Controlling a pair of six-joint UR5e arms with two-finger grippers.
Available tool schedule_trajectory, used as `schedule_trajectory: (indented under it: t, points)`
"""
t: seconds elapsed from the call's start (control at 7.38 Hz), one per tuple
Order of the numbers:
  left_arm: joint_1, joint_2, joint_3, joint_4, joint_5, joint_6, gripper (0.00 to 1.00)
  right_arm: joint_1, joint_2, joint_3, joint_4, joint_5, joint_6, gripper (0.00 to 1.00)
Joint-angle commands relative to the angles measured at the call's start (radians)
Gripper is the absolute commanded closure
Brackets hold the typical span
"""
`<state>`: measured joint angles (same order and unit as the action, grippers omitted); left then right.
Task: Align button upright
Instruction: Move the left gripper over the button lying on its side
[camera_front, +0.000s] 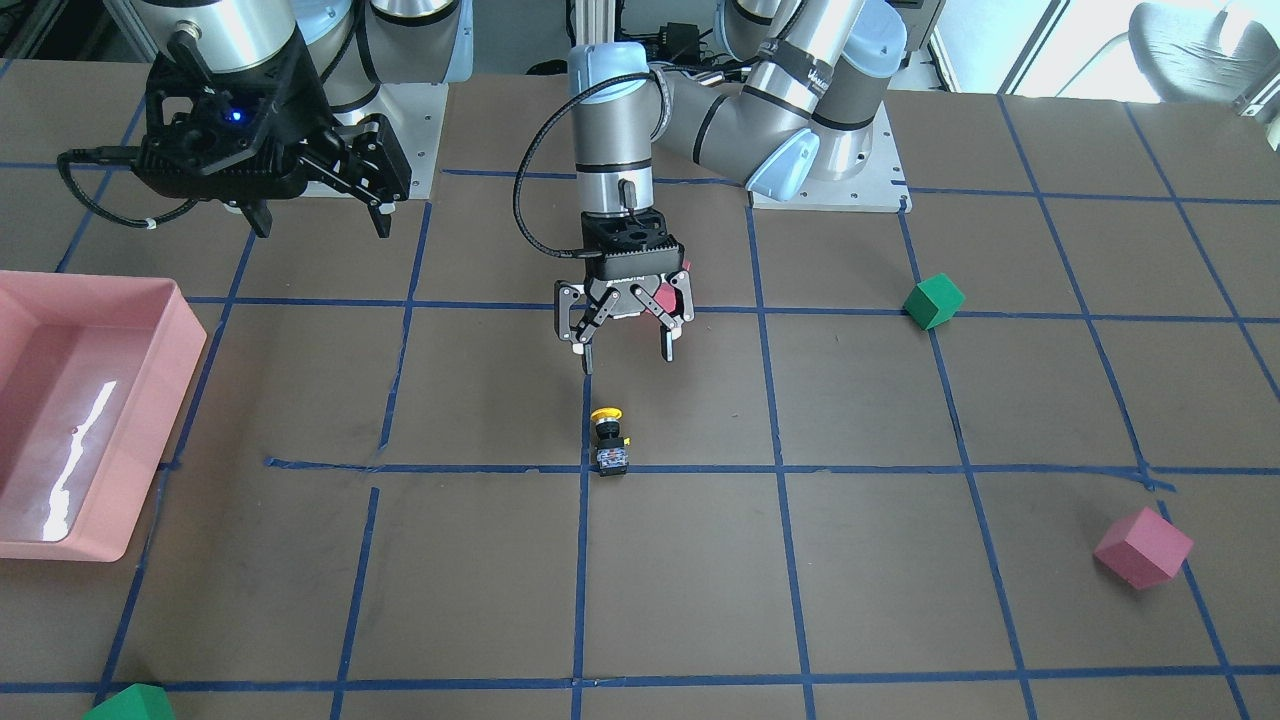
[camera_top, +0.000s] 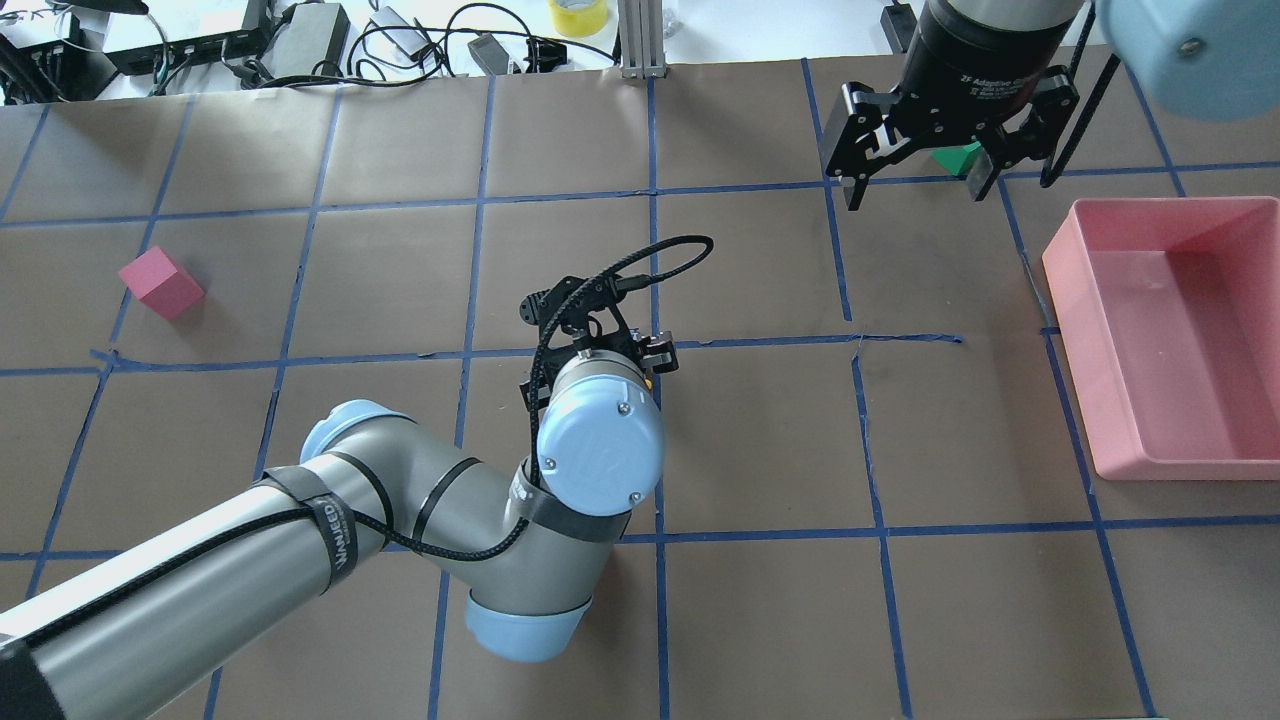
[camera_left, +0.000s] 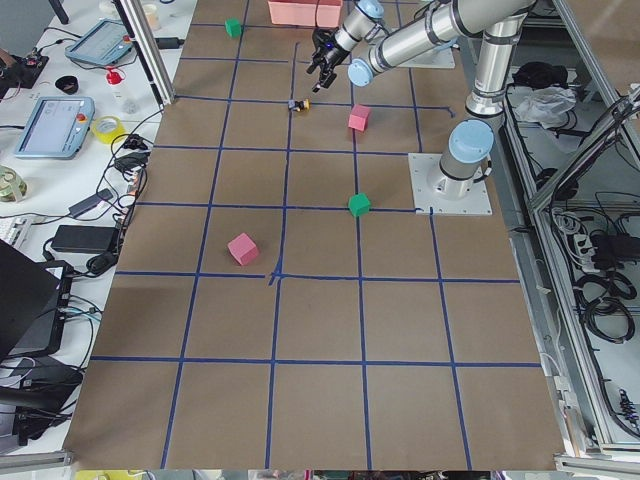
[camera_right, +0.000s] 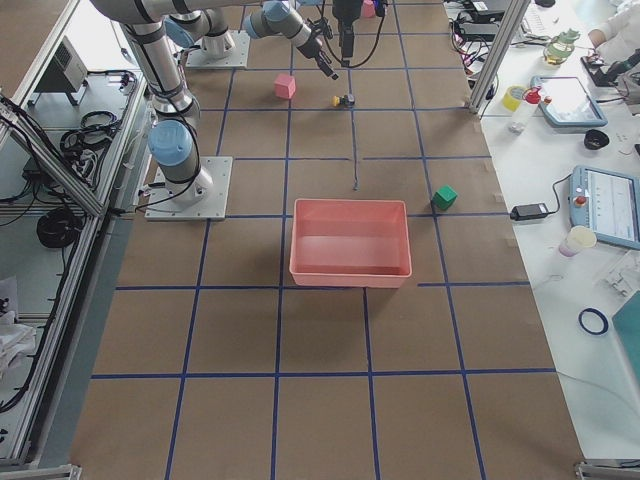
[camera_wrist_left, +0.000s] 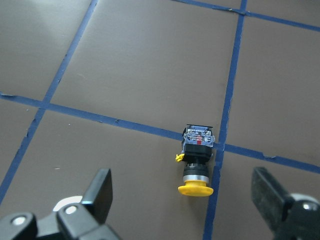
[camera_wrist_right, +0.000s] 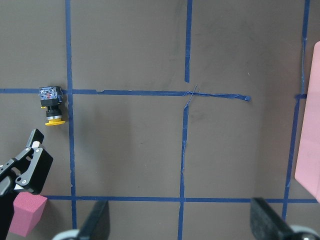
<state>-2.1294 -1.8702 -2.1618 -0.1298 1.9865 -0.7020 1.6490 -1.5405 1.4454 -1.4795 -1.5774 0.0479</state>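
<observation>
The button (camera_front: 608, 440) seems to lie on its side on the table (camera_front: 900, 600), just past the tips of my left gripper (camera_front: 627, 355). That gripper hangs wide open and holds nothing. My right gripper (camera_front: 322, 225) is open too, far off. I think nothing is done yet: I must grab the button and stand it up.

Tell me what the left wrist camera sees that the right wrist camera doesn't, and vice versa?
Only the left wrist view shows both fingers of the left pincer, spread open. Only the right wrist view shows a pink foam cube, the edge of a pink plastic tray and the open right pincer. Both show the yellow-capped, black-bodied push-button switch lying on its side beside blue tape lines on the brown table.
</observation>
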Motion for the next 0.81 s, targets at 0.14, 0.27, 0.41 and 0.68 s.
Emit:
schedule_trajectory:
  t: [0.14,0.27,0.41,0.68]
  points:
    - [-0.003,-0.136,-0.024,0.156,0.029,0.006,0.00,0.000,0.000,0.001,-0.002,0.003,0.001,0.00]
    - [-0.003,-0.153,-0.021,0.168,0.029,0.006,0.00,0.000,0.000,0.001,-0.002,0.002,0.000,0.00]
    - [-0.009,-0.170,-0.021,0.170,0.029,0.006,0.01,0.000,0.000,0.001,-0.004,0.000,0.000,0.00]
    - [-0.024,-0.197,0.019,0.170,0.028,0.007,0.02,0.000,0.000,0.001,-0.004,0.003,0.000,0.00]
